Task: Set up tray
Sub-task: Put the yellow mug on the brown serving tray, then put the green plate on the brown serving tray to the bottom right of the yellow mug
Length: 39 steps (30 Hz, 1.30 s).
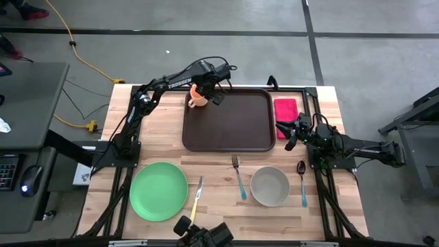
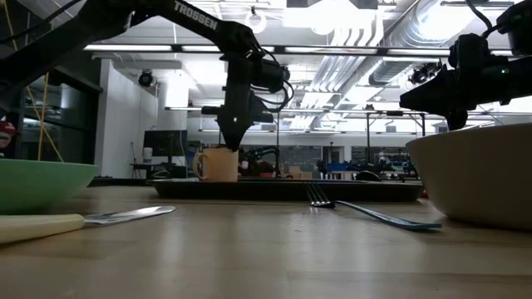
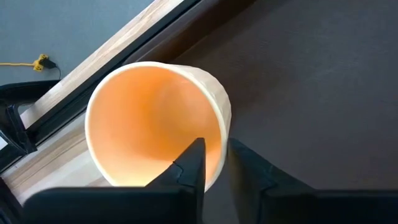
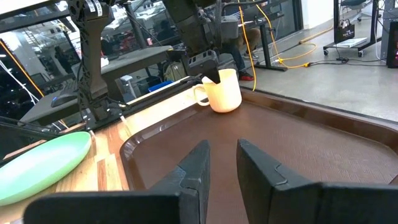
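so, status from my seat:
tray (image 1: 230, 123): dark brown, lying at the back middle of the table (image 1: 219, 178), long axis running left to right across it
mug (image 1: 197, 97): pale, orange inside, standing upright on the tray's back left corner, handle toward the table's left edge
left gripper (image 1: 204, 90): directly over the mug, one finger inside the rim and one outside the wall (image 3: 214, 121); the fingers (image 3: 193, 163) look parted a little around that wall, and i can't tell whether they grip it or have let go
right gripper (image 1: 293, 134): hovering just off the tray's right edge beside the red napkin (image 1: 286, 108), fingers a small gap apart, nothing between them, pointed across the tray toward the mug
waiting pieces: green plate (image 1: 158, 190), knife (image 1: 196, 199), fork (image 1: 238, 176), bowl (image 1: 269, 186) and spoon (image 1: 302, 182) line the near side, all off the tray
key relation: the tray lies between the two arms; plate and knife sit nearer the left arm, bowl, spoon and napkin nearer the right
my read: mug looks placed; next i'd lift the left gripper straight up so it clears the rim without tipping the mug
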Each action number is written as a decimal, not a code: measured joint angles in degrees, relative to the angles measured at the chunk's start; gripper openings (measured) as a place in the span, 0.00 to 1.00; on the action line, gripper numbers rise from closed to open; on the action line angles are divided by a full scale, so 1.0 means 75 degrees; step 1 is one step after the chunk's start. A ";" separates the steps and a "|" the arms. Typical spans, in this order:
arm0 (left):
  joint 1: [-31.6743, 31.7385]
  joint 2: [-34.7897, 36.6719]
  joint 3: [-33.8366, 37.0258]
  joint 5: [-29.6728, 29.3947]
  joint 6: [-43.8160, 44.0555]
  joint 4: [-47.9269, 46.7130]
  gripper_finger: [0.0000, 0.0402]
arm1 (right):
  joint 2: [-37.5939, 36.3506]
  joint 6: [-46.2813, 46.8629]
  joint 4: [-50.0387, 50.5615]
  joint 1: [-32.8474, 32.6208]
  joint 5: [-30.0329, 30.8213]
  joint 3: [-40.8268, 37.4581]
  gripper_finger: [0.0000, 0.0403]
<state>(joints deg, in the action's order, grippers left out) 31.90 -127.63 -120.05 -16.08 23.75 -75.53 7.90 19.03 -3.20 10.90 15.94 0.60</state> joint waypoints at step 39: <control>0.0000 0.0347 0.0006 0.0074 -0.0006 -0.0180 0.38 | 0.0003 0.0050 0.0000 -0.0003 0.0026 0.0000 0.14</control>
<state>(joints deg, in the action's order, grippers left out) 31.90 -125.03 -120.01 -15.52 23.70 -76.88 7.92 19.40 -3.20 10.87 16.14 0.60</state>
